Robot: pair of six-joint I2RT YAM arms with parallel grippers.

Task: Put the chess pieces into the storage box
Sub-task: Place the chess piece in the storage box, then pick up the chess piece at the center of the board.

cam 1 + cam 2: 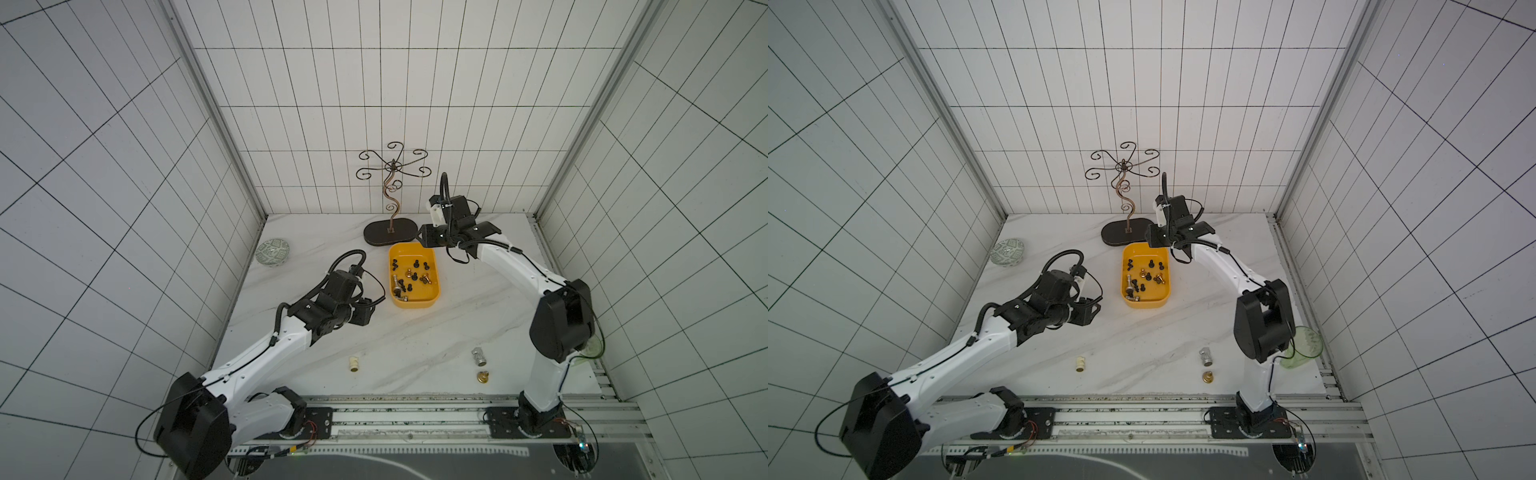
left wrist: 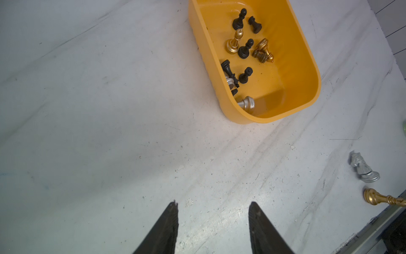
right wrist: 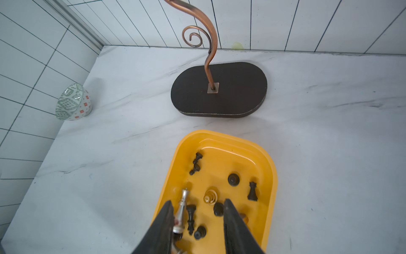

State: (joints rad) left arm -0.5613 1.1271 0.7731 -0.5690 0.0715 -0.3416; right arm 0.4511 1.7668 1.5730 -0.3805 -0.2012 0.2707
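In both top views the storage box (image 1: pixel 415 303) (image 1: pixel 1146 302) sat in the middle of the tabletop (image 1: pixel 415 340), just in front of the dark stand base (image 1: pixel 390 233). It held a scatter of black, gold and silver chess pieces (image 1: pixel 416 263). 3 more pieces lay outside it toward the near edge: a cream piece (image 1: pixel 353 363) on the left, and a silver knight (image 1: pixel 478 356) with a gold piece (image 1: pixel 482 377) close together on the right. The right jaws hung over the box's far end, and the left jaws hung over bare tabletop to the left of the box. A patterned bowl (image 1: pixel 272 252) stood by the left wall.

In the left wrist view the left jaws stood open with nothing between them, above bare tabletop. The storage box (image 2: pixel 241 116) lay beyond them, its pieces gathered mostly along 1 long wall. The silver knight (image 2: pixel 364 168) lay on its side and the gold piece (image 2: pixel 382 199) stood upright, well apart from the box.

In the right wrist view the right jaws stood open above the storage box (image 3: pixel 271 176). A slim silver piece (image 3: pixel 182 209) lay in the box below, and both fingers were clear of it. Past the box stood the stand base (image 3: pixel 219 90), not touching it. The bowl (image 3: pixel 73 102) was tilted by the side wall.
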